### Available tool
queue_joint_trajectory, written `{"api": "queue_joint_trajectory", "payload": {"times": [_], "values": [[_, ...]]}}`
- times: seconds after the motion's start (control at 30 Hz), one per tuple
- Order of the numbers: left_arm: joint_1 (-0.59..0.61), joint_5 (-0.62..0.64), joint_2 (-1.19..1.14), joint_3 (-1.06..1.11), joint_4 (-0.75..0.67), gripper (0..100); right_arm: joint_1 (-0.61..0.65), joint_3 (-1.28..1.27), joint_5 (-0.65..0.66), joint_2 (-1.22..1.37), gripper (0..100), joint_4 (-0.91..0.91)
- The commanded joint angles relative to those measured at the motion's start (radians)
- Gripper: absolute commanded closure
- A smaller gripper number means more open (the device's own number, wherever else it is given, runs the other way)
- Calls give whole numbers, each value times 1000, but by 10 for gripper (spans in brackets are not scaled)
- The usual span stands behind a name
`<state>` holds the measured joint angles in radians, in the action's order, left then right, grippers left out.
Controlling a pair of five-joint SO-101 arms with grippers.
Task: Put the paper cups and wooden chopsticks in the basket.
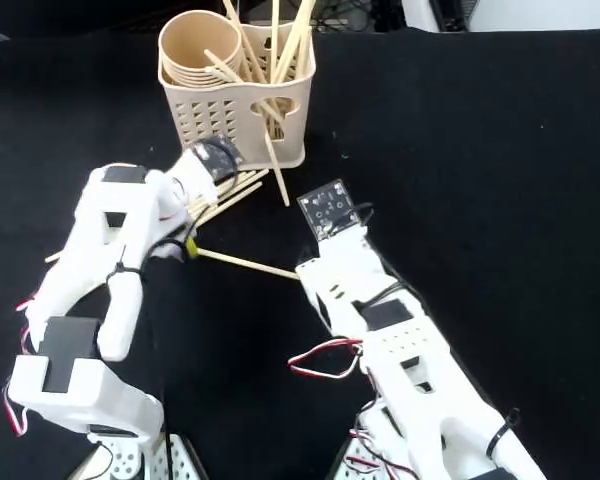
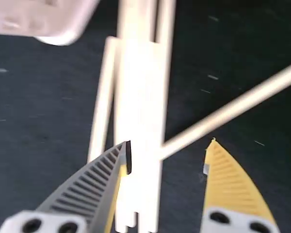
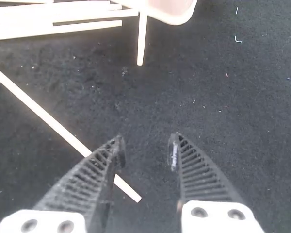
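The beige basket [image 1: 242,110] stands at the back of the table, with stacked paper cups [image 1: 200,50] and several wooden chopsticks [image 1: 285,40] in it. A bundle of chopsticks [image 1: 230,192] lies in front of it. My left gripper [image 2: 169,144] is open around that bundle [image 2: 140,111], which rests against the grey finger [image 2: 94,187]. A single chopstick [image 1: 248,264] lies between the arms. My right gripper [image 3: 146,139] is open just above the cloth, and this chopstick [image 3: 48,121] passes under one finger. Another chopstick [image 3: 141,39] leans on the basket [image 3: 169,9].
The table is covered in black cloth [image 1: 480,150], bare on the right side. The left arm [image 1: 100,270] and the right arm [image 1: 400,350] stand close together in front of the basket.
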<state>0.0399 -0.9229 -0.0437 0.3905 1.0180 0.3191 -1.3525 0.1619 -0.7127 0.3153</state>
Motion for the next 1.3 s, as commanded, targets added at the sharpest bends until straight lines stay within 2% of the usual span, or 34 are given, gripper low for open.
{"api": "queue_joint_trajectory", "payload": {"times": [0.0,0.27,0.47,0.7,0.83,1.07,1.13,1.23,1.27], "values": [[-47,11,17,-41,49,743,11,7,-8,-24,835,-17],[-162,8,15,54,-124,740,11,5,-8,-24,835,-15],[-177,-37,5,119,-241,740,8,4,-8,-24,835,-14],[-189,-46,-3,171,-249,739,11,4,-8,-24,835,-14],[-202,-64,-98,143,-247,739,11,4,-8,-22,835,-14],[-214,-64,-187,-12,-75,748,11,4,-8,-24,835,-14],[-225,-64,-189,-24,-38,805,11,4,-8,-24,835,-14],[-236,-61,-193,-21,-29,955,11,4,-8,-24,835,-14],[-242,-61,-195,-19,-28,979,11,4,-8,-24,835,-14]]}}
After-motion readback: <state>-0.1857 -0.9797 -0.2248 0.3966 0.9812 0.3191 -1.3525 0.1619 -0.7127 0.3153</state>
